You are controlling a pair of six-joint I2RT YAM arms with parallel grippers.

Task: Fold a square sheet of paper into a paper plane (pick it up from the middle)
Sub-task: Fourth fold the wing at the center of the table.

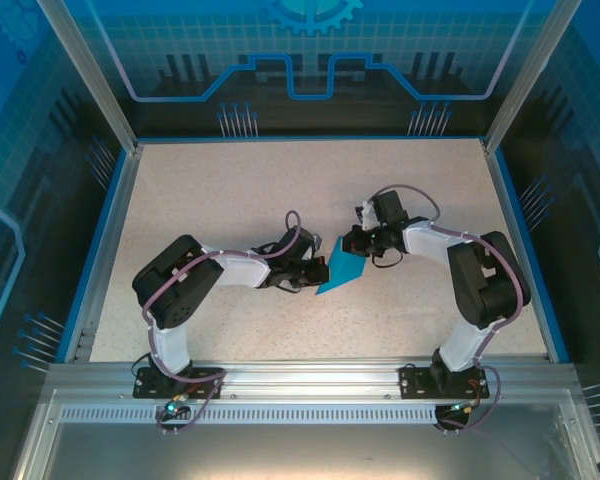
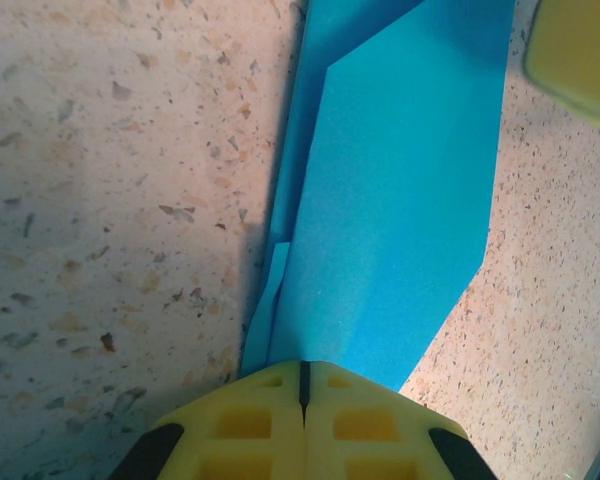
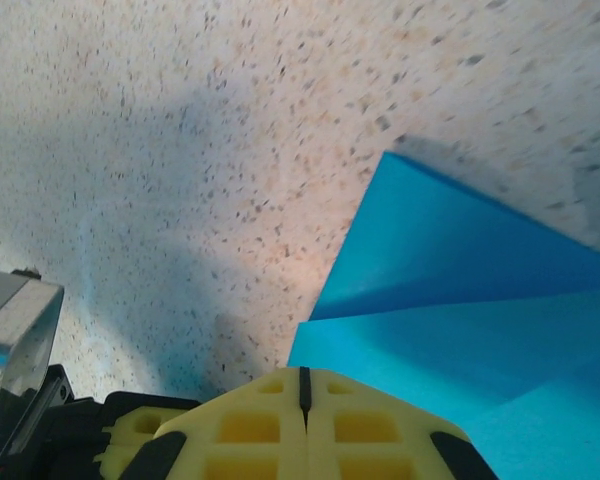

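- Nearest: left arm and right arm rise from the near edge of the desk and bend inward, wrists meeting mid-desk.
- Left jaws: nearly shut, most likely with the paper's edge between them. Tips sit over the near end of the blue paper. Reads as pinching, not pressing.
- Right jaws: shut, no sheet in the seam. Tips at the paper's edge in the right wrist view.
- Paper lies flat at desk centre between the two wrists, folded into layered flaps with slanted edges. Not yet a narrow dart.
- Step in hand, my reading: setting a crease.
- To do it well: hold one tip as anchor and slide the other along the fold line, pressing down steadily and slowly so the layers stay aligned.
- Risk: thin paper may skid or buckle on the smooth desk.
- Beyond: speckled desk runs on to the back wall.
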